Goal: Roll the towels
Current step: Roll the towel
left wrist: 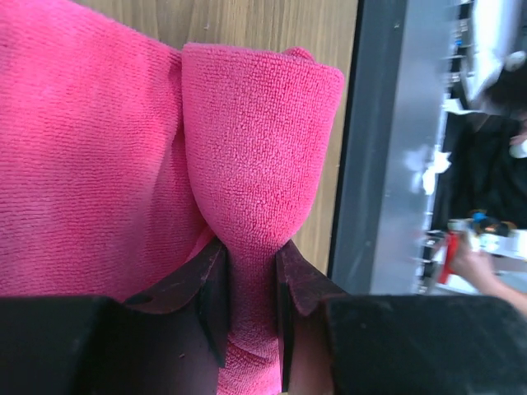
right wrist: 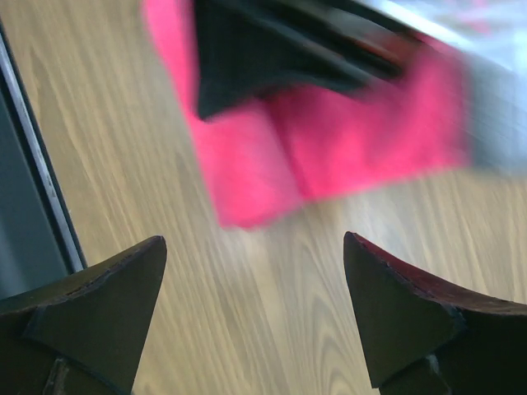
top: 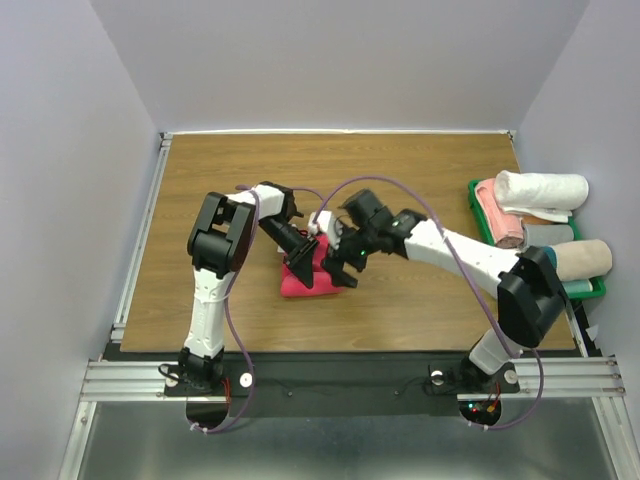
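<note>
The pinkish-red towel (top: 302, 280) lies folded and bunched on the wooden table near its middle. My left gripper (top: 303, 272) is shut on a rolled fold of the towel (left wrist: 255, 164), its jaws pinching the cloth between them. My right gripper (top: 347, 270) sits at the towel's right side, open and empty, its fingers (right wrist: 99, 313) wide apart above bare wood. In the right wrist view the towel (right wrist: 272, 156) is blurred, just ahead of the fingertips, with the left gripper dark on top of it. No white tag shows.
A green bin (top: 482, 230) at the table's right edge holds several rolled towels, among them a white one (top: 545, 190), a pink one (top: 500, 215) and a tan one (top: 585, 260). A metal rail (top: 340, 375) runs along the table's near edge.
</note>
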### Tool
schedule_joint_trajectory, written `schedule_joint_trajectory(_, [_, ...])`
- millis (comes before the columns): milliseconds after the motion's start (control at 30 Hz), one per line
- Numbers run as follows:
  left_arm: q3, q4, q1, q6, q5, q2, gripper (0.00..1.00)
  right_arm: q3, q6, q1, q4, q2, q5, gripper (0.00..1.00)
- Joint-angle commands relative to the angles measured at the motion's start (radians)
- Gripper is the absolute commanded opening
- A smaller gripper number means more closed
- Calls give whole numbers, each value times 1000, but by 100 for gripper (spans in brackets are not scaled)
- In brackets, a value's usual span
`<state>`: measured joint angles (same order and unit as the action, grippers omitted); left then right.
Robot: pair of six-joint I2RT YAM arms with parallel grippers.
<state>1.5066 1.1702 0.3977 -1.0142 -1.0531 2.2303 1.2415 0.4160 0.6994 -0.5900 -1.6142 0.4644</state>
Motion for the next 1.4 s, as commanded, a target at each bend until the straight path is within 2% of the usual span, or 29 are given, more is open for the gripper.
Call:
schedule_joint_trajectory(0, [36,-55,-30,-98,188,84,2,-66,110,141,232,31,-216,93])
schedule_joint_trajectory(100, [46,-55,-31,-96,191,95,2,-92,148,198,304,-15,-271,93])
schedule_joint_trajectory(400, [66,-55,-37,-87,180,98,9,-149,182,227,415,-133,-250,90])
schedule_joint_trajectory(467, [75,-55,-40,-84,171,95,10,-169,185,230,426,-141,-234,75])
schedule_joint_trajectory(533, [81,-56,-42,-87,168,92,10,-180,178,230,426,-144,-219,54])
schedule_joint_trajectory(600, [87,-57,-48,-90,159,77,14,-201,164,229,423,-151,-182,16])
schedule_joint_trajectory(633, [87,-55,-52,-93,154,68,18,-209,155,229,420,-154,-173,2])
schedule_joint_trajectory(700, [80,-58,-66,-93,139,43,34,-226,141,227,404,-153,-142,1])
schedule_joint_trajectory(800, [44,-78,-91,-100,153,-47,51,-231,127,224,331,-150,-92,1])
schedule_joint_trajectory(900, [26,-73,-143,-109,182,-90,59,-226,116,215,268,-161,-60,1])
schedule_joint_trajectory(967, [46,-55,-180,-121,199,-101,68,-223,112,203,237,-167,-40,1])
schedule_joint_trajectory(1200, [76,-63,-333,-143,206,-185,75,-163,80,157,125,-203,45,1])
schedule_joint_trajectory(1300, [41,-144,-391,-106,182,-265,82,-90,51,134,38,-255,120,1])
schedule_joint_trajectory(1333, [21,-220,-422,-89,183,-338,83,-70,43,126,21,-272,141,1])
schedule_joint_trajectory(1367, [-36,-265,-430,-72,200,-380,98,-36,24,118,7,-304,163,1])
